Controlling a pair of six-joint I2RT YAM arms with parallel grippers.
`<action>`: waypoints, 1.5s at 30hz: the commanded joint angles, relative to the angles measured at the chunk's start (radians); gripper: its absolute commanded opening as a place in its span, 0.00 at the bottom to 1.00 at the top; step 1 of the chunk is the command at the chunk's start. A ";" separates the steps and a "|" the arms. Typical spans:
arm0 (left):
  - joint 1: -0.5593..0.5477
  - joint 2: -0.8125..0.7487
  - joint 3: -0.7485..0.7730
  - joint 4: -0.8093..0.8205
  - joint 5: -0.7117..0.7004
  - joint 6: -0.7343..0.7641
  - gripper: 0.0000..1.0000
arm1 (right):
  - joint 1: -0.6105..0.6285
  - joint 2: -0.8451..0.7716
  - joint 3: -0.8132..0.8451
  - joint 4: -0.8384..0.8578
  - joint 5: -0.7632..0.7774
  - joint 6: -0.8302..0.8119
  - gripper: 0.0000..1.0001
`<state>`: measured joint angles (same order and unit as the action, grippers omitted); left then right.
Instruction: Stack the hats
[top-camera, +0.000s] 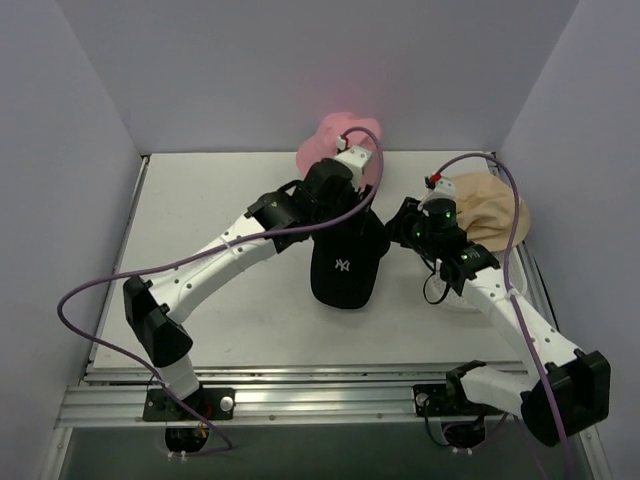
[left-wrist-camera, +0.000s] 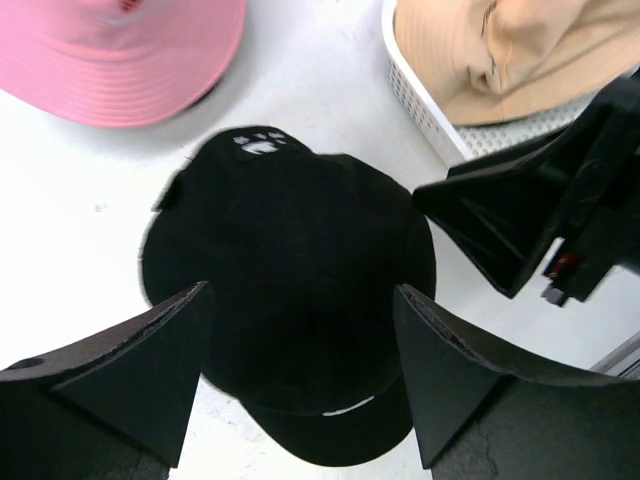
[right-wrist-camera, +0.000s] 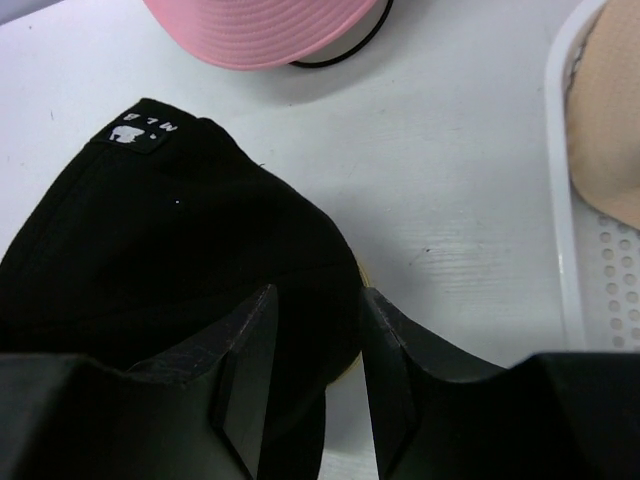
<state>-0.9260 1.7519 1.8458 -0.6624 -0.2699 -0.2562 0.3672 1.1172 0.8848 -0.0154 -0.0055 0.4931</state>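
In the middle of the white table (top-camera: 250, 330): the black baseball cap (top-camera: 345, 268), lying flat, with a white embroidered logo showing in the overhead view. From the left wrist, a small white mark at its far edge.

At the back of the table, near the wall: the pink bucket hat (top-camera: 335, 140), apart from the cap. Under its brim, in the right wrist view, a thin black wire (right-wrist-camera: 350, 55).

To the right: the tan bucket hat (top-camera: 490, 208), crumpled inside the white perforated tray (left-wrist-camera: 415, 95), just beside the cap.

Above the cap: the left gripper (left-wrist-camera: 300, 300), fingers (left-wrist-camera: 130, 370) spread wide, one on each side of the crown, holding nothing. Touching the fabric or not: cannot tell.

At the right edge of the cap: the right gripper (right-wrist-camera: 318, 295), well above the table, fingers (right-wrist-camera: 240, 370) close together, with the rim of the cap showing in the narrow gap. Pressing the fabric or only above it: cannot tell from these views. Beside the rim there, a small tan-yellow patch, too small to name.
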 joint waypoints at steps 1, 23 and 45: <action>0.081 -0.112 -0.041 0.067 0.096 -0.020 0.81 | 0.016 0.038 0.030 0.100 -0.025 0.007 0.35; 0.168 -0.630 -0.670 0.320 0.121 -0.181 0.94 | -0.212 0.070 0.218 -0.150 0.291 -0.074 0.40; 0.041 -0.842 -1.194 0.682 -0.031 -0.097 0.94 | -0.522 0.372 0.351 -0.116 0.243 -0.024 0.52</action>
<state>-0.8791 0.9298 0.6476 -0.0765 -0.2710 -0.3695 -0.1516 1.4567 1.1755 -0.1577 0.2272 0.4625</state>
